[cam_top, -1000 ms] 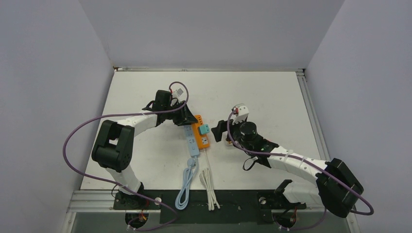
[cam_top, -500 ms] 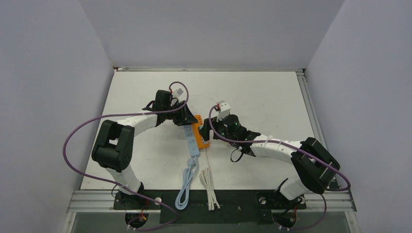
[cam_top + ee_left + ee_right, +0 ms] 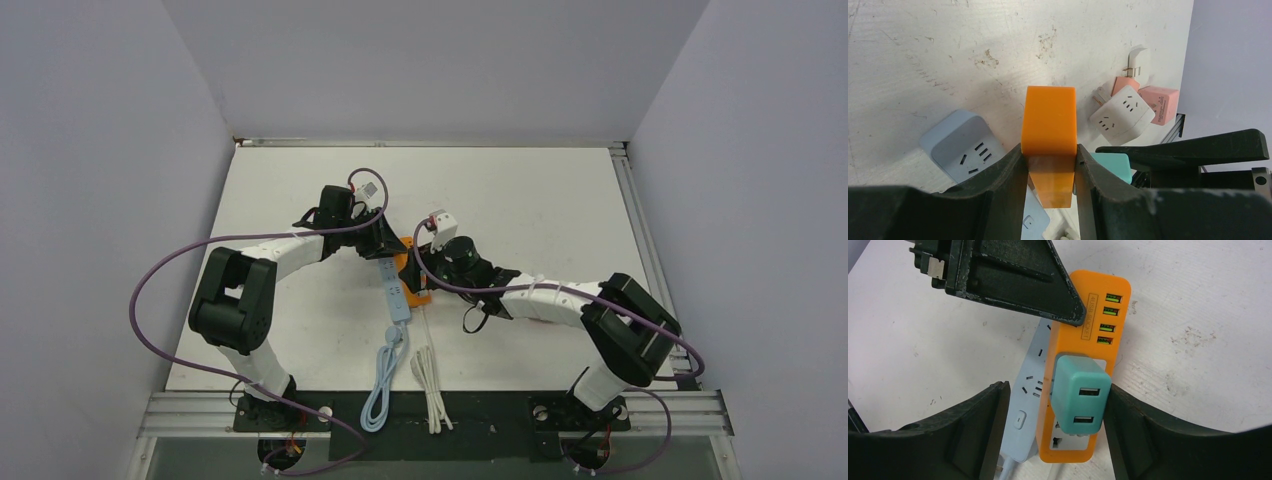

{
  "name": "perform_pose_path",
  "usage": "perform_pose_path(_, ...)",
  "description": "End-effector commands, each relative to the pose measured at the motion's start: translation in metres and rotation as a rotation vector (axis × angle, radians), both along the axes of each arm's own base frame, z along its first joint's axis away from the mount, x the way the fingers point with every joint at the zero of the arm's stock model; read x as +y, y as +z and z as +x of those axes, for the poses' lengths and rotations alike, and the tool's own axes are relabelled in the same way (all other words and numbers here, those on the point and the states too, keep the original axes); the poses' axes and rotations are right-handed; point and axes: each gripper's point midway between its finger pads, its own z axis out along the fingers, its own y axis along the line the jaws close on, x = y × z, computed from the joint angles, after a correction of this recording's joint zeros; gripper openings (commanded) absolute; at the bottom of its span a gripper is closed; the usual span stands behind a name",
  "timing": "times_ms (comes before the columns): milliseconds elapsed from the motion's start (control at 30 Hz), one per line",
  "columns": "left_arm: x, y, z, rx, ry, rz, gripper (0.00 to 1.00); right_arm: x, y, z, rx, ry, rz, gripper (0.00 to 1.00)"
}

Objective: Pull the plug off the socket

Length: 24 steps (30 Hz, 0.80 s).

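Observation:
An orange power strip (image 3: pixel 411 283) lies at the table's middle, with a teal USB plug (image 3: pixel 1080 395) seated in its socket. My left gripper (image 3: pixel 1049 165) is shut on the strip's far end (image 3: pixel 1049 117), one finger on each side. My right gripper (image 3: pixel 1055 410) is open and straddles the teal plug. Its right finger (image 3: pixel 1143 435) touches the plug's side, and its left finger (image 3: pixel 968 430) stands apart over the blue strip. In the top view the right gripper (image 3: pixel 425 268) hides the plug. The plug's edge (image 3: pixel 1113 166) shows in the left wrist view.
A light blue power strip (image 3: pixel 397 300) lies against the orange strip's left side, its blue cable (image 3: pixel 383 385) and a white cable (image 3: pixel 430 375) running to the near edge. A white adapter (image 3: pixel 1122 112) and a pink one (image 3: pixel 1158 102) lie just beyond the strips.
My right arm has swung left to the orange strip, and its open gripper now straddles the teal plug. The left arm and the strips have not moved.

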Motion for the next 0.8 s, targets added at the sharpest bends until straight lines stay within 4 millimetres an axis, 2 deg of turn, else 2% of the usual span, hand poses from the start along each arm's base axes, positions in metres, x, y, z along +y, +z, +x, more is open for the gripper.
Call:
perform_pose_path(0,-0.001,0.017,0.006,-0.083,-0.009,-0.002,0.0,0.017,0.02,0.004,-0.05,0.01,0.038,0.65)
perform_pose_path(333,-0.002,0.018,0.006,-0.085,-0.012,-0.003,0.0,0.012,0.01,0.007,-0.041,-0.043,0.006,0.47)
perform_pose_path(567,-0.002,0.017,0.005,-0.08,-0.022,-0.005,0.0,0.007,0.008,0.006,-0.03,-0.04,0.033,0.19)
perform_pose_path(700,-0.003,0.017,0.005,-0.084,-0.028,-0.007,0.0,0.004,0.007,0.008,-0.006,-0.011,0.091,0.07)
perform_pose_path(767,-0.003,0.017,0.005,-0.084,-0.029,-0.006,0.0,0.002,0.006,0.008,0.006,0.007,0.119,0.05)
